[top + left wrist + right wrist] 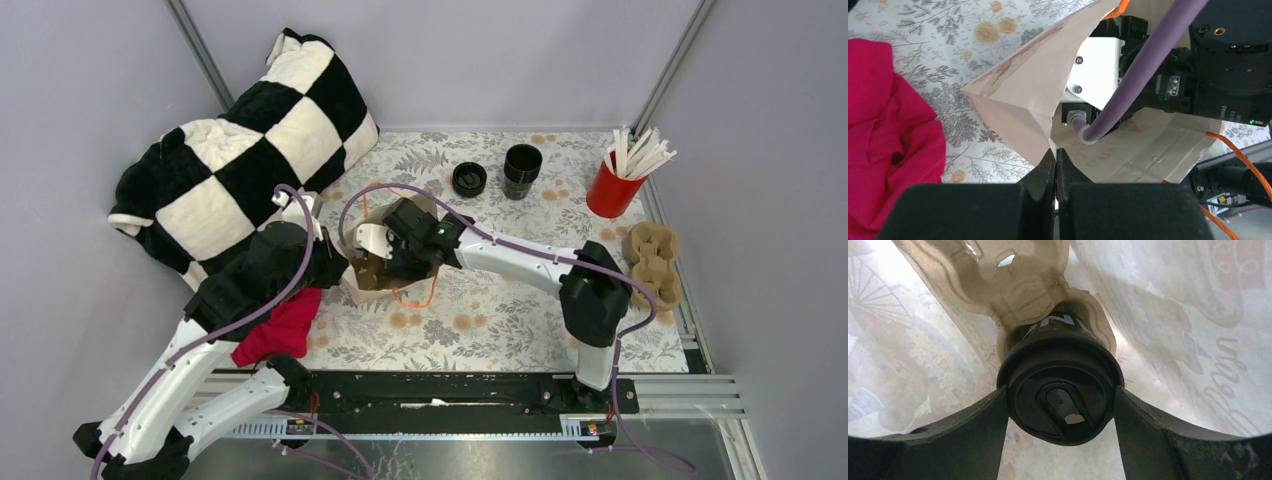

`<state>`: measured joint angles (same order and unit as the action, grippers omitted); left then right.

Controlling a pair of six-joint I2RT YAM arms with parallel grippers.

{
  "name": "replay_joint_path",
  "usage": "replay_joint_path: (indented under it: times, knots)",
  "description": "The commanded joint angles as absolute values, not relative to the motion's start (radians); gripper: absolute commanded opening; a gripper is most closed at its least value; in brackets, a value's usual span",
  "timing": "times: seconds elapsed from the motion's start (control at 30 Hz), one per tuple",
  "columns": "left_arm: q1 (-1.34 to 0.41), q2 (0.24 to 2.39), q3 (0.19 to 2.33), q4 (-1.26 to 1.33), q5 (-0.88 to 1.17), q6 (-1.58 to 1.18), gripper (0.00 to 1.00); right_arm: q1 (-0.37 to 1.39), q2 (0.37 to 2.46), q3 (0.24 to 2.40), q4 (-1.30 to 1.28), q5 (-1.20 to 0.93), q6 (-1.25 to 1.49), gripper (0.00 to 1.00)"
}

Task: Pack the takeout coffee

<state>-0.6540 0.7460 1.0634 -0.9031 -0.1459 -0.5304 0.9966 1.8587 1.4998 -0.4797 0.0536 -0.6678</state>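
Inside the paper bag (pixel 372 275) at the middle of the table, I see the takeout coffee (pixel 1060 365), lid toward the wrist camera and its far end in a pocket of a cardboard cup carrier (pixel 1018 285). My right gripper (pixel 1060 400) grasps it, one finger pressed to each side of the lid. My left gripper (pixel 1055 165) is clenched on the bag's rim, holding the mouth up. A red cloth (pixel 285 330) lies just left of the bag. A stack of black cups (pixel 521 170) and a red cup (pixel 612 190) stand well apart at the far edge.
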Motion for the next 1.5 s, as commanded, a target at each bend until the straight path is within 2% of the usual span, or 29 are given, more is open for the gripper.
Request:
replay_joint_path:
  times: [0.0, 0.1, 0.27, 0.5, 0.57, 0.97, 1.23, 1.47]
  knots:
    - [-0.656, 0.767, 1.14, -0.971, -0.252, -0.563, 0.02, 1.011, 1.95, 1.524, -0.623, -0.026, -0.647, 0.33]
    - [-0.657, 0.787, 1.169, -0.994, -0.298, -0.566, 0.06, 1.011, 1.981, 1.571, -0.678, -0.038, -0.652, 0.33]
    - [-0.657, 0.809, 1.204, -1.006, -0.364, -0.555, 0.25, 1.014, 2.032, 1.639, -0.758, -0.061, -0.627, 0.32]
    - [-0.657, 0.798, 1.27, -1.033, -0.424, -0.532, 0.6, 1.014, 2.127, 1.662, -0.75, -0.067, -0.597, 0.32]
    - [-0.657, 0.796, 1.3, -1.04, -0.431, -0.521, 0.65, 1.015, 2.161, 1.68, -0.753, -0.085, -0.587, 0.32]
    - [-0.657, 0.808, 1.4, -1.091, -0.48, -0.456, 0.68, 1.022, 2.279, 1.631, -0.735, -0.125, -0.502, 0.29]
    - [-0.657, 0.799, 1.373, -1.084, -0.492, -0.464, 0.68, 0.985, 2.215, 1.566, -0.799, -0.06, -0.492, 0.31]
    - [-0.657, 0.811, 1.372, -1.062, -0.49, -0.451, 0.68, 0.977, 2.222, 1.693, -0.821, -0.058, -0.485, 0.34]
